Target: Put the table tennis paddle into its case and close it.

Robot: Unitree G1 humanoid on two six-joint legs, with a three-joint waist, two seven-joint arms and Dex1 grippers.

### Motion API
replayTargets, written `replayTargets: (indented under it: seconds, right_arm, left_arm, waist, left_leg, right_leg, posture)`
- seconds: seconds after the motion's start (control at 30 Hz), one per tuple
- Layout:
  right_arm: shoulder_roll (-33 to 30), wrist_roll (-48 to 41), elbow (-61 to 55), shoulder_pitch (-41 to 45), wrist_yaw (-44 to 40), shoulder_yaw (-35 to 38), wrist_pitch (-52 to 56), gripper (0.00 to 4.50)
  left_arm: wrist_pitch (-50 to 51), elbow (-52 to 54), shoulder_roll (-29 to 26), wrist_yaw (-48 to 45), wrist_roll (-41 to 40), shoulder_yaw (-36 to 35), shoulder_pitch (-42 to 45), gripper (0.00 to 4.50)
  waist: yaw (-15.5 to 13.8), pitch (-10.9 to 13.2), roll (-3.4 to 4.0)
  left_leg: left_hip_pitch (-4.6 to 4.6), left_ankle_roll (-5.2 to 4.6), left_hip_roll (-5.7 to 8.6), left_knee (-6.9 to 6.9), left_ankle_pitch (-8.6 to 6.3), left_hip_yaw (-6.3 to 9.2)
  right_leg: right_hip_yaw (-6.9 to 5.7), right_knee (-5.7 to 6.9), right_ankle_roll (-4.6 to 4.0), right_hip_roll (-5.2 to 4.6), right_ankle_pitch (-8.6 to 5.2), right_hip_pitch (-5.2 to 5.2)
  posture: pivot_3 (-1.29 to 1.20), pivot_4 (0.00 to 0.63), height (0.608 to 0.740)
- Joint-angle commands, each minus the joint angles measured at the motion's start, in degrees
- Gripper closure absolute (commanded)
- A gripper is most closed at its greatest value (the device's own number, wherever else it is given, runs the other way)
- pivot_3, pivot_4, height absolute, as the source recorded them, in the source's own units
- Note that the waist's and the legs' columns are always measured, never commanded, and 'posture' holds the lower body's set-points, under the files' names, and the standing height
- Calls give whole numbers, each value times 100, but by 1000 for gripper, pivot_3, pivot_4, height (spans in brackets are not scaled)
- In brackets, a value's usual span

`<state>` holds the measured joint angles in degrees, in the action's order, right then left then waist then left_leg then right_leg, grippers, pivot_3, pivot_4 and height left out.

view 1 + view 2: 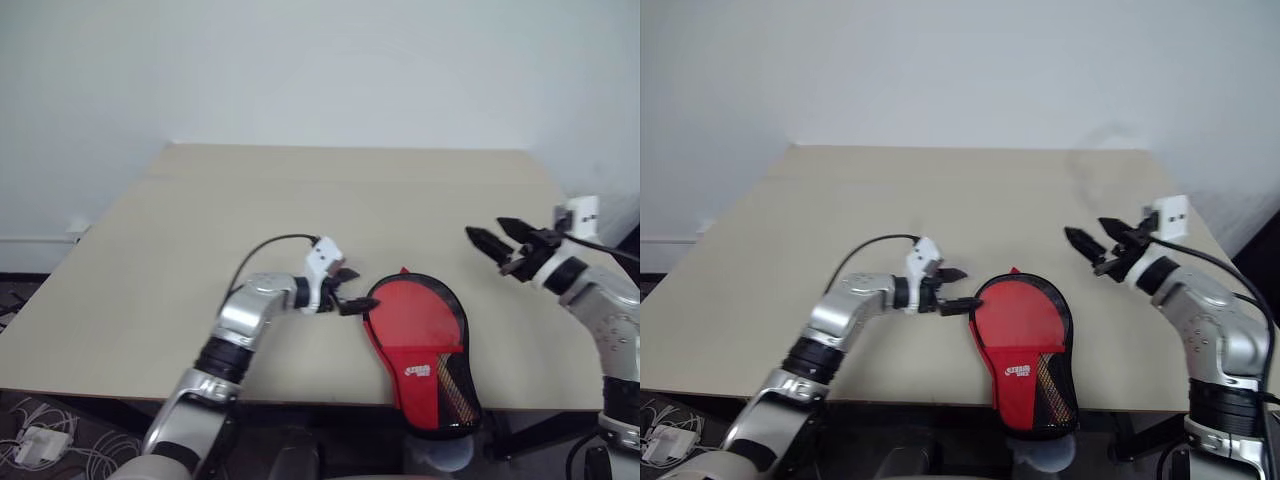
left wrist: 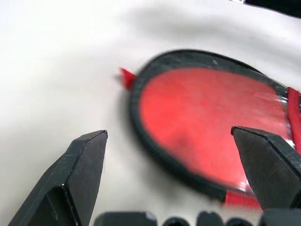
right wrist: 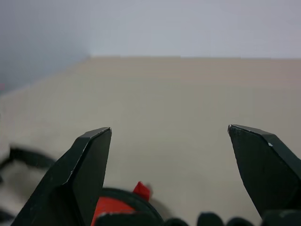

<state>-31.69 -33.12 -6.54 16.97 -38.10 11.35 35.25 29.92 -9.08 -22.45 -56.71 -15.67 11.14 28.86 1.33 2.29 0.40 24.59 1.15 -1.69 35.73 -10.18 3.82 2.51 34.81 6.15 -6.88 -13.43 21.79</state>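
A: Jaws first. The left gripper (image 1: pixel 347 291) has its two black fingers spread wide with nothing between them, pointing right, its tips just beside the left rim of the case (image 1: pixel 425 350).

B: And the right gripper (image 1: pixel 500 243)?

A: Spread wide too, empty, up in the air to the right of the case and a little farther back, pointing left. Well apart from it.

B: So where's the task's thing?

A: The case lies flat at the near edge of the table (image 1: pixel 200 230), right of centre, its round end toward the far side and its narrow end hanging over the near edge. Black piping runs round it. The red face of the table tennis paddle (image 2: pixel 207 127) shows through the clear half, so the paddle is inside. A small red tab sticks out at the far rim.

B: Zipped?

A: Can't tell from here.

B: The surface?

A: A pale beige tabletop, plain and matte. Behind it a plain whitish wall (image 1: pixel 320 70). Down on the floor at near left, a tangle of white cables (image 1: pixel 45 450).

B: Any writing?

A: A white logo on the red panel near the narrow end; too small to read.
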Motion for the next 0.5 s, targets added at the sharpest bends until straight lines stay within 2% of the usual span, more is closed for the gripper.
replayTargets:
  seconds: [0.03,0.17,0.27,0.5]
  right_arm:
    - [66,-32,112,143,-616,-268,-327,204]
    - [-43,-76,664,399,-1335,-392,-440,204]
    - [12,-40,931,590,-1468,-417,-491,204]
    - [177,43,1200,826,-1576,-542,-600,204]
  left_arm:
    - [-89,591,-466,-295,-270,-397,-265,0]
    - [286,1256,-1277,-509,-496,-719,-1115,0]
    - [290,1552,-1643,-484,-463,-793,-1666,0]
    - [361,1790,-1652,22,-439,-945,-2426,0]
  waist:
    - [1,11,8]
    - [10,25,5]
    - [12,29,4]
    - [-7,33,9]
  left_leg:
    - [0,0,0,-1,0,-1]
    - [-2,8,0,2,2,-1]
    - [-4,34,-1,3,-10,-4]
    - [-3,41,-8,-1,-7,-4]
  right_leg:
    - [1,0,1,0,0,0]
    - [1,1,-4,-1,-1,7]
    - [2,7,-10,-2,2,12]
    - [-2,21,-20,-1,9,27]
  posture:
    - [0,0,740]
    - [0,0,740]
    - [0,0,740]
    - [0,0,740]
